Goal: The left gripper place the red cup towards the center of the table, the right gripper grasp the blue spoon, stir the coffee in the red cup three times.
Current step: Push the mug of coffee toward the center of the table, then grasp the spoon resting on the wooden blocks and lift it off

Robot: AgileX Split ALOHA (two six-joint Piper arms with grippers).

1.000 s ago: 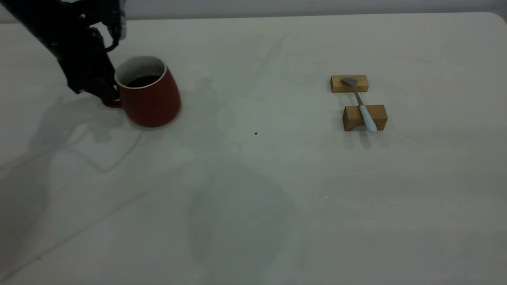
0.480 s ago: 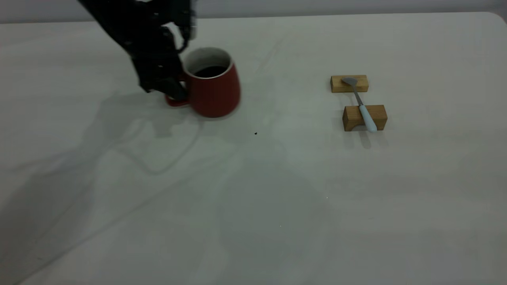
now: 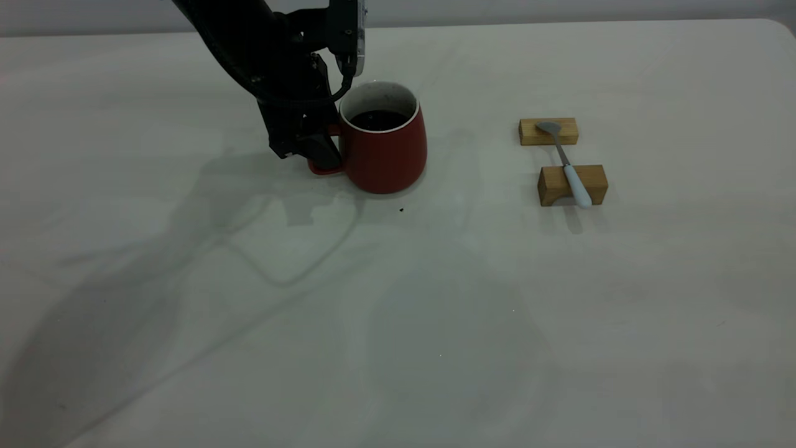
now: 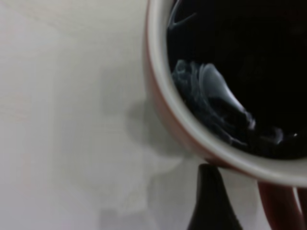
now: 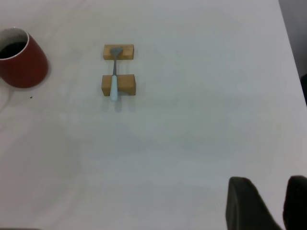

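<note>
The red cup [image 3: 388, 152] stands upright left of the table's [image 3: 435, 298] middle, with dark coffee [image 3: 378, 119] inside. My left gripper [image 3: 318, 151] is open at the cup's loop handle [image 3: 324, 167], on the cup's left side. In the left wrist view one black finger [image 4: 209, 203] lies beside the handle [image 4: 282, 207] under the white rim [image 4: 192, 127]. The blue spoon [image 3: 567, 165] lies across two wooden blocks, right of the cup, untouched. My right gripper [image 5: 283, 211] hovers far from the spoon [image 5: 114, 79], a narrow gap between its fingers, holding nothing.
Two tan wooden blocks [image 3: 548, 131] [image 3: 589, 185] carry the spoon at the right. A small dark speck [image 3: 402, 210] lies on the table just in front of the cup. The table's right edge [image 5: 288, 62] shows in the right wrist view.
My left gripper has moved the red cup from the far left rightward, toward the table's middle. The spoon and blocks have not moved.
</note>
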